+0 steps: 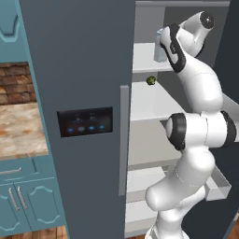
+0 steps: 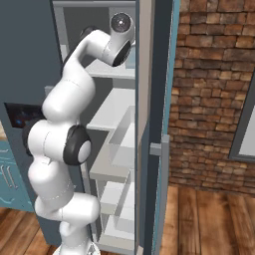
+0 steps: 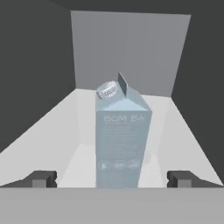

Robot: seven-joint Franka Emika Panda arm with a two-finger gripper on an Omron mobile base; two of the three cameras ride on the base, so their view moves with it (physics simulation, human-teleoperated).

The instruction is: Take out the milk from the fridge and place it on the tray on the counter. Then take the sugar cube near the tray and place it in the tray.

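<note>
The pincer (image 3: pixel 112 179) is wide open, with the milk still ahead of the fingertips and not touching it. The milk stands upright on the top white shelf (image 3: pixel 52 135) inside the fridge (image 1: pixel 79 70), near the shelf's front edge. The fridge door is open. A small dark-green round thing (image 1: pixel 151 80) sits on the shelf below. The table (image 1: pixel 18 130) is left of the fridge.
</note>
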